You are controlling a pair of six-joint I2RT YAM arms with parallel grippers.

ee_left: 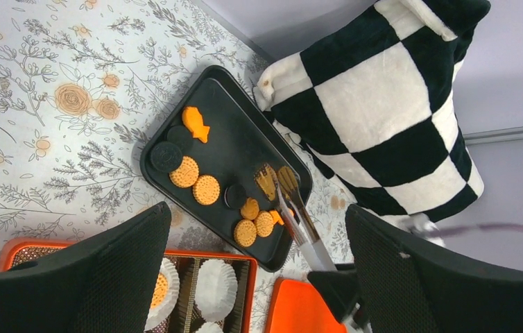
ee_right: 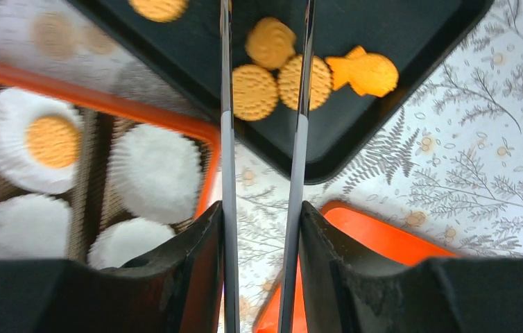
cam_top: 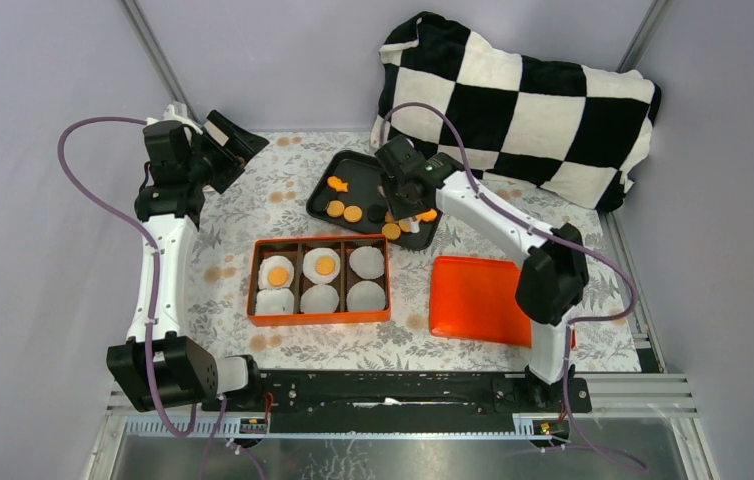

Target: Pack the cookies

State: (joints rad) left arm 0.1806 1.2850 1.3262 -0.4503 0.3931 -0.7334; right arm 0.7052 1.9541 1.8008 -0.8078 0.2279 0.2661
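Right gripper partly closed, clamping metal tongs. Tong tips are cut off in the right wrist view and hidden from above, but the left wrist view shows them parted over the black tray. Cookies lie there; two sit inside the orange box. Left gripper is spread wide and empty.

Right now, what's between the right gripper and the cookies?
Metal tongs: the right gripper clamps them, and their two arms reach out over the cookies on the black tray. The right wrist view shows it best.
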